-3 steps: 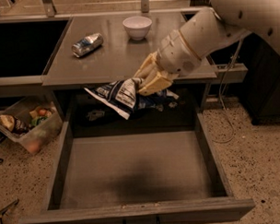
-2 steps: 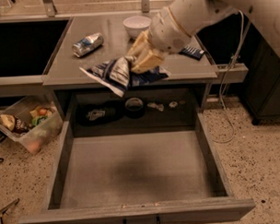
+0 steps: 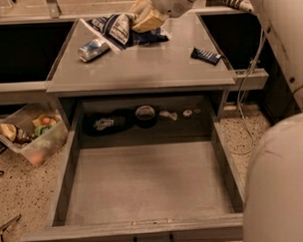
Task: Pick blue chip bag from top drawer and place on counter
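The blue chip bag point(image 3: 119, 29), crumpled dark-blue foil with white panels, hangs at the far part of the counter point(image 3: 149, 68), well above its surface. My gripper point(image 3: 144, 19), with tan fingers, is shut on the bag's right end near the top of the view. The top drawer point(image 3: 143, 183) stands pulled fully open below, its grey floor bare at the front. A dark front handle point(image 3: 152, 241) shows at the bottom edge.
A silver-blue can point(image 3: 93, 49) lies on the counter's left side. A small flat blue bar wrapper point(image 3: 206, 55) lies at its right. Small dark items point(image 3: 126, 119) sit at the drawer's back. A clear bin of snacks point(image 3: 30, 134) stands on the floor, left. My arm point(image 3: 278, 178) fills the right.
My gripper has carried the blue chip bag up out of the drawer and farther back over the counter. The bowl is hidden.
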